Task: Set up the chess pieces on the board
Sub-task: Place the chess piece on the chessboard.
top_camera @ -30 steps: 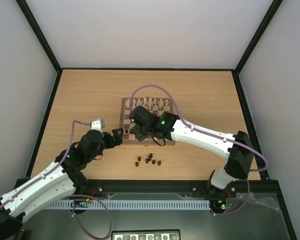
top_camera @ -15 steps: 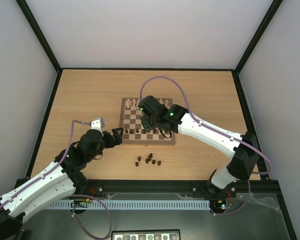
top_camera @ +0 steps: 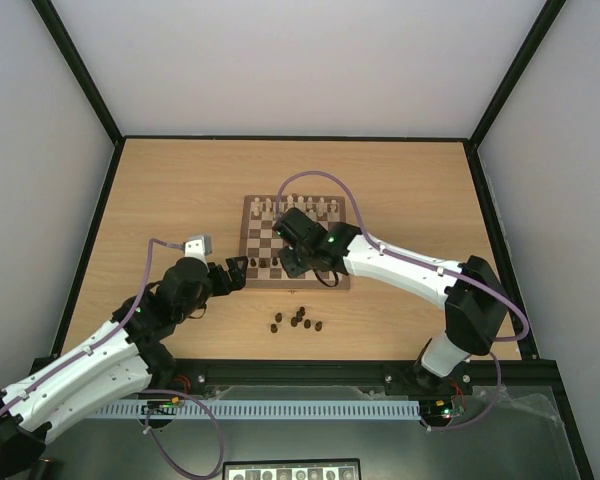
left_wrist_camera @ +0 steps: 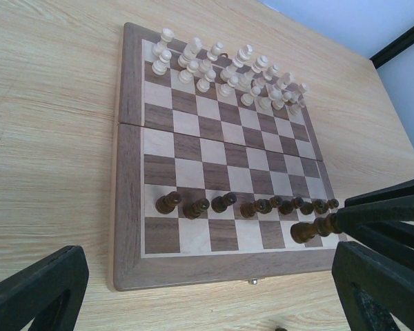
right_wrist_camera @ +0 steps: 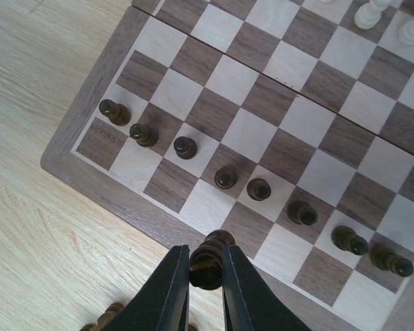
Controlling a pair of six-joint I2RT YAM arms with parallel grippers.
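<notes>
The board (top_camera: 270, 236) lies mid-table, seen also in the left wrist view (left_wrist_camera: 127, 207) and the right wrist view (right_wrist_camera: 69, 148). Several dark brown pawns (left_wrist_camera: 193, 207) stand in its second row from the near edge (right_wrist_camera: 225, 178). My right gripper (top_camera: 292, 263) is shut on a taller dark piece (right_wrist_camera: 208, 261) over the near row, close to the board's near border; the left wrist view shows that piece (left_wrist_camera: 310, 228) low over a near-row square. Several loose dark pieces (top_camera: 298, 321) lie on the table in front of the board. My left gripper (top_camera: 235, 270) is open and empty by the board's near left corner (left_wrist_camera: 207, 276).
Cream-white pieces (top_camera: 298, 207) fill the far two rows of the board (left_wrist_camera: 221, 69). The right arm's purple cable (top_camera: 310, 178) arches over the board's far side. Black frame rails edge the wooden table (top_camera: 180, 190).
My right gripper, holding the piece, swung back over the board and has come down toward the near row, right of where it began. The left arm has barely moved.
</notes>
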